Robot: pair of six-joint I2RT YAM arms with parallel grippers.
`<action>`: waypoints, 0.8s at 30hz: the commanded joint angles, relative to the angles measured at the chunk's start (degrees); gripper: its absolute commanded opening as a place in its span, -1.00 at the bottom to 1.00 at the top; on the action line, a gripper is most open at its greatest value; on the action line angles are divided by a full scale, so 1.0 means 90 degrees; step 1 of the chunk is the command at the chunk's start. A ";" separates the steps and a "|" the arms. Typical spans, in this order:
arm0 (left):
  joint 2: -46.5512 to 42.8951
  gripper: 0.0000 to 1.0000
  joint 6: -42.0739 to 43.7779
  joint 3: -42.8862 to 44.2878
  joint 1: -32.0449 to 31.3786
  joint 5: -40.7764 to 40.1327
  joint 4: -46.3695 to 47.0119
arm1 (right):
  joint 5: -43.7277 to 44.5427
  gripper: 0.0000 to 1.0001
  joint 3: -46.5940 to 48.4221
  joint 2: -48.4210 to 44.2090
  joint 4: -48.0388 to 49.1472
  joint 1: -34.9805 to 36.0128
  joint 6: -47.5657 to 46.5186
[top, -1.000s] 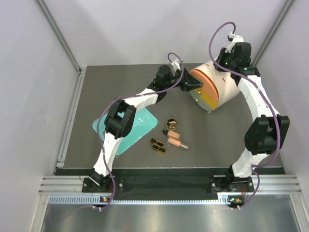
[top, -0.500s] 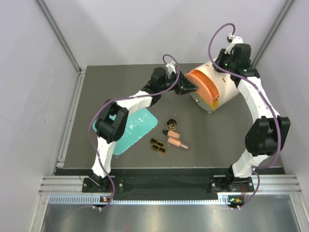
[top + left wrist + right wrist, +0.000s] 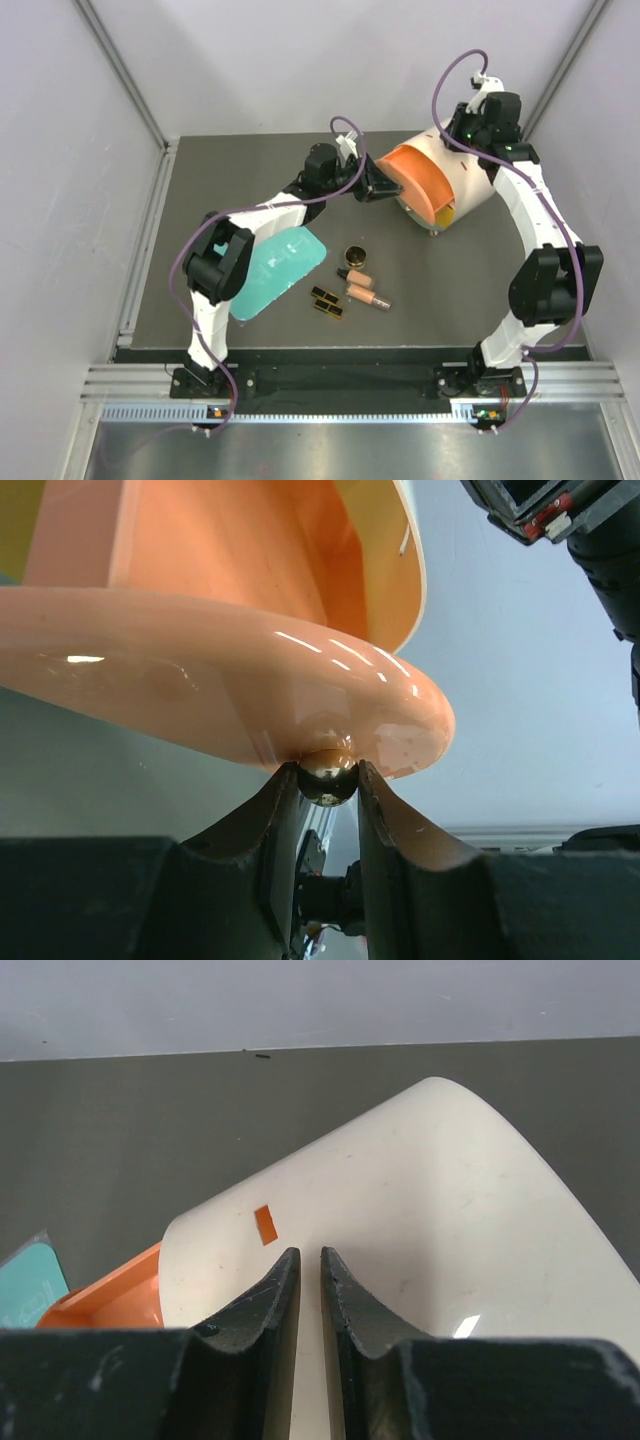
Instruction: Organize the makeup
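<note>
Dark grey worktop (image 3: 250, 170) carries a white drum (image 3: 468, 192) at far right, the right claw (image 3: 310, 1260) resting on its top, jaws nearly together on nothing. Its orange drawer (image 3: 415, 180) stands partly out. A teal tray (image 3: 280, 265) lies to the left. Near it the makeup (image 3: 365, 293) sits loose mid-worktop: tubes (image 3: 356, 275), compact (image 3: 355, 254) and palettes (image 3: 327, 301). Smallest, the drawer's metal knob (image 3: 329, 777) is pinched in the left claw (image 3: 329, 780). I judge only the opening begun; every item is left to sort.
</note>
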 commanded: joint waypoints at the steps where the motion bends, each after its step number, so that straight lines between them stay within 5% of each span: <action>1: -0.0623 -1.00 0.0692 -0.0213 -0.0019 0.0108 -0.0414 | 0.0066 -0.69 -0.0316 0.0043 -0.1162 0.0055 -0.0110; 6: -0.0721 -0.92 0.0674 -0.0409 0.0010 0.0107 -0.0414 | 0.0056 -0.69 -0.0336 0.0043 -0.1182 0.0064 -0.0100; 7: -0.0701 -0.53 0.0673 -0.0409 0.0020 0.0136 -0.0424 | 0.0037 -0.69 -0.0355 0.0043 -0.1191 0.0064 -0.0100; 10: -0.0633 0.13 0.0674 -0.0331 0.0030 0.0195 -0.0492 | 0.0027 -0.68 -0.0385 0.0024 -0.1211 0.0064 -0.0081; 13: -0.0594 0.54 0.0712 -0.0272 0.0030 0.0186 -0.0551 | 0.0027 -0.67 -0.0433 0.0004 -0.1201 0.0064 -0.0081; 24: -0.0477 0.68 0.0849 0.0079 0.0088 0.0254 -0.0600 | 0.0027 -0.66 -0.0580 -0.0084 -0.1240 0.0055 -0.0081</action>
